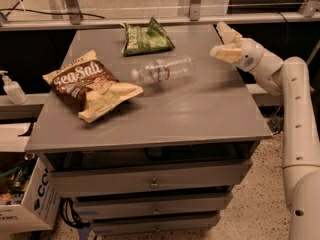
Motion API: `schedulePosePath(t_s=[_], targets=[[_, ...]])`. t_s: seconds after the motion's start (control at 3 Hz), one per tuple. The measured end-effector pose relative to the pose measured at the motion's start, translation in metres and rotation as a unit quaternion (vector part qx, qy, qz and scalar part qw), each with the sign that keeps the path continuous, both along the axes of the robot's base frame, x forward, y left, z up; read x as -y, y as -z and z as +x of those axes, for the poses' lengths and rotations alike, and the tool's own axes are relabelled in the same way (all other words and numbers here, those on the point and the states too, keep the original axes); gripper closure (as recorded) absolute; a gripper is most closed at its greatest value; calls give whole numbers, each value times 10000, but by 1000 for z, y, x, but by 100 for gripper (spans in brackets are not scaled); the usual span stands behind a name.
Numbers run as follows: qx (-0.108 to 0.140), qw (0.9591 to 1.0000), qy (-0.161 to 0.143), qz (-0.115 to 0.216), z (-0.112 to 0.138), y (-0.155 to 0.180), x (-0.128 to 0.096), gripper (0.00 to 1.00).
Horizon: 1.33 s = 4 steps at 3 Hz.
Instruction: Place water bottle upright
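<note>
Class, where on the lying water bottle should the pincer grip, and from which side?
Grip the water bottle across its ribbed middle, from above: it lies on its side, lengthwise across the table. The open pincer hovers empty to its right.

Worktop (200, 114): flat, grey, square-edged, forming the top of a grey cabinet (240, 171). Cabinet front: three stacked drawers (150, 184), each with a small centre knob. Floor (250, 204): pale, speckled. Behind the worktop a horizontal metal rail (100, 21) runs the full width, carried by metal uprights (195, 1); below it the space is dark. Left side: a low ledge (25, 109) holds a white pump bottle (11, 88); beneath it stands a cardboard box (30, 204) with blue lettering. Dark cables (70, 219) lie under the cabinet. Lighting: warm, dim. My jaws stand apart above the worktop's rear right corner.
</note>
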State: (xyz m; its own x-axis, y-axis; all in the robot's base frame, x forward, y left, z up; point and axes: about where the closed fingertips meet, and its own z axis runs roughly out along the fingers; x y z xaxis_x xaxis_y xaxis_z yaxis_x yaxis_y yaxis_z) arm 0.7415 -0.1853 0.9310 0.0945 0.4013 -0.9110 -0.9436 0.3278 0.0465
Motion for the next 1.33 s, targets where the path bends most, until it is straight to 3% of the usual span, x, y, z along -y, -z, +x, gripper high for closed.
schedulePosePath(t_s=[0.67, 1.33], targets=[[-33, 9968, 171, -778, 0, -13, 8, 0], [-208, 9822, 449, -1811, 4, -52, 2, 0]])
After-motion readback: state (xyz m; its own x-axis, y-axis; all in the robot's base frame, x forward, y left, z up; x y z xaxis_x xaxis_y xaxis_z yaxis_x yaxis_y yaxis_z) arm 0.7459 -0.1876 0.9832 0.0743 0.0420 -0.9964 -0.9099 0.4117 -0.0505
